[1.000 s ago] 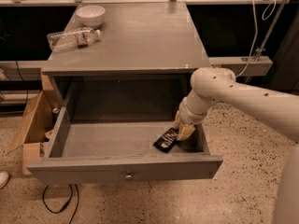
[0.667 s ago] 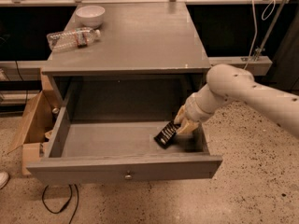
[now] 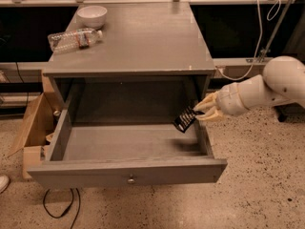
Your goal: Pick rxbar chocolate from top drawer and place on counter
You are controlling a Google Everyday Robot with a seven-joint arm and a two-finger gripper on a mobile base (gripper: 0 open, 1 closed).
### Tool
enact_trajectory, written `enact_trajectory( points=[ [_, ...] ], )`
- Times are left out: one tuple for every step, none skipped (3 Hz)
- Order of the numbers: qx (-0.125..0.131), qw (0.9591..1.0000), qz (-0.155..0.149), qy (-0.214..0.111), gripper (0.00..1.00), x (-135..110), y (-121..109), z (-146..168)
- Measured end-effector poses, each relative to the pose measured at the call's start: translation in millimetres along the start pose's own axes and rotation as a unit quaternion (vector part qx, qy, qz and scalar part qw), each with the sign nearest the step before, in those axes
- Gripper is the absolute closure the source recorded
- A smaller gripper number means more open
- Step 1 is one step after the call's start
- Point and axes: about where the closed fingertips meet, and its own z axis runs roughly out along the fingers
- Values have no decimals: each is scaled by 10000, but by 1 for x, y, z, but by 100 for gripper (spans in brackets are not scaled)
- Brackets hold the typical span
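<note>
- rxbar chocolate is now off the floor of the top drawer, hanging tilted near its right wall; a second ago it was down on the floor.
- gripper is clamped on the bar's upper end and has drawn back up and right.
- Pick looks done; the move to the counter is left. Bowl and water bottle sit at its back left.

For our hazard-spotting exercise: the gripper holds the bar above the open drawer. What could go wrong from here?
1. The gripper pinches the bar by one end; it hangs tilted and could slip back into the drawer.
2. Both sit just below the counter edge; a straight lift might knock the bar loose.
</note>
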Motion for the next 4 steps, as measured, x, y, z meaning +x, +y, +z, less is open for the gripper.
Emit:
enact_trajectory(
  points=[
    [360,9989,-23,-315,100,1,-21,-43],
    [360,9989,-23,-315,100,1,-21,-43],
    [438,9979,-196,-437,100,-9,-31,-45],
    [677,9932,-645,-688,100,-44,-60,-67]
  ],
)
